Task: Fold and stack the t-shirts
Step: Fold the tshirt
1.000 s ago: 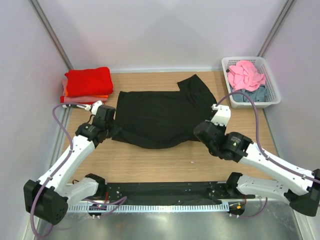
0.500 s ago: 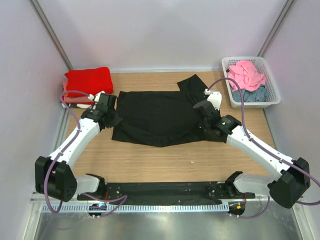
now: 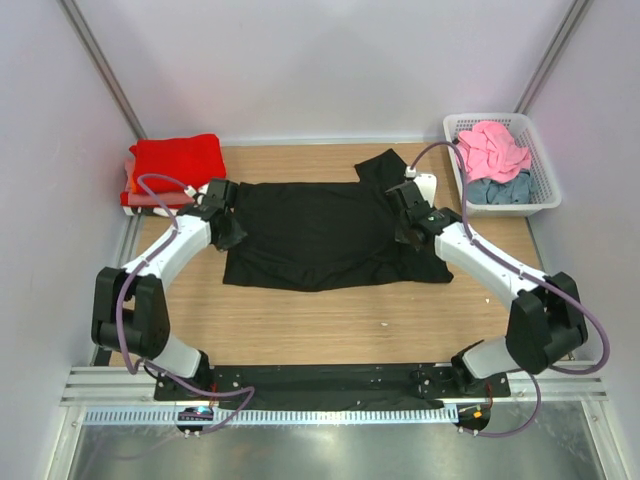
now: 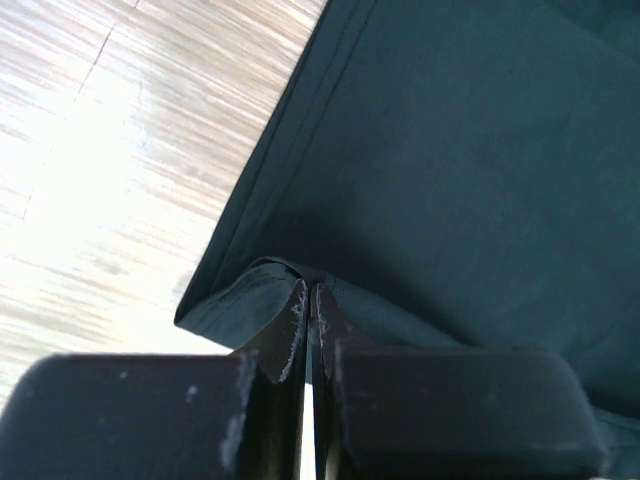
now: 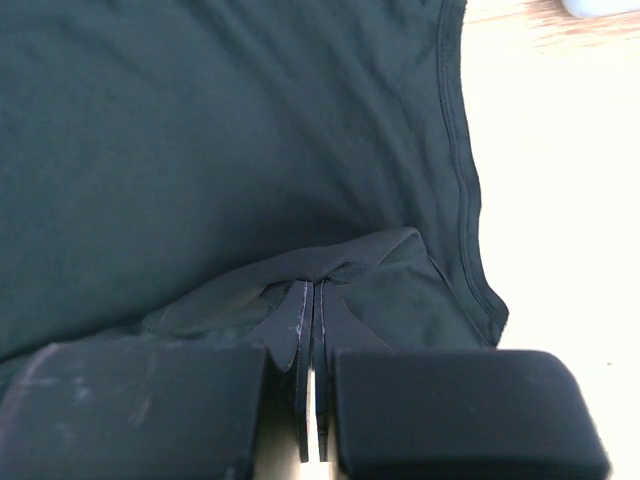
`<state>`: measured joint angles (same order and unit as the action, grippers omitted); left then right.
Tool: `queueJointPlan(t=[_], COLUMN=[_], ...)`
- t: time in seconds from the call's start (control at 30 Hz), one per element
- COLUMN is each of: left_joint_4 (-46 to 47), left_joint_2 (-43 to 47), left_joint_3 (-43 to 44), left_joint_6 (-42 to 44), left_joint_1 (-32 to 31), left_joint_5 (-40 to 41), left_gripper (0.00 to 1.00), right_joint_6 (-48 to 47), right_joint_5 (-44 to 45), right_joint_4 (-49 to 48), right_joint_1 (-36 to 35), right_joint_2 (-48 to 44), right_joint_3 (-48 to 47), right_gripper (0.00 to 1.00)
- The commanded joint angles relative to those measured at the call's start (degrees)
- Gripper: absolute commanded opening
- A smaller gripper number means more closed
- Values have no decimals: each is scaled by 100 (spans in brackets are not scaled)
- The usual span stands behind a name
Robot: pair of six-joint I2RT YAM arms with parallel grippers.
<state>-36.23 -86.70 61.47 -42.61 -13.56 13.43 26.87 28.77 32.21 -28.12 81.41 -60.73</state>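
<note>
The black shirt (image 3: 310, 235) lies flat mid table (image 3: 330, 320). The left claw (image 4: 311, 300) is pinched tight on its left edge, the right claw (image 5: 313, 300) likewise on its right edge. A folded red shirt (image 3: 178, 160) sits far left.

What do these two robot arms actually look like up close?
Both the left arm and right arm have white tubular links, bulky black joints and a thin mauve cable looping alongside. Each end effector ends in two flat, scuffed black fingers.

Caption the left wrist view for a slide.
Left gripper shut on a pinched fold of the black t-shirt at its edge, over the wooden table.
</note>
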Motion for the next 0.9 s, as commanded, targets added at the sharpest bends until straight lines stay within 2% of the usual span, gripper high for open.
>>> queueJointPlan(t=[0.0,0.4,0.87], left_joint_4=[248,160,327], left_joint_2=[-137,-260,-928], left_joint_3=[304,295,453], left_joint_6=[113,60,148], left_joint_1=[64,178,398], left_joint_5=[-25,370,151], left_gripper=[0,0,0], right_joint_6=[-130,-261,-367], right_joint_5=[-82,-47,-74], right_joint_4=[-320,-434,-487], right_joint_1=[131,430,527], right_joint_2=[208,737,1184], right_joint_3=[-317,-589,-818], right_gripper=[1,1,1])
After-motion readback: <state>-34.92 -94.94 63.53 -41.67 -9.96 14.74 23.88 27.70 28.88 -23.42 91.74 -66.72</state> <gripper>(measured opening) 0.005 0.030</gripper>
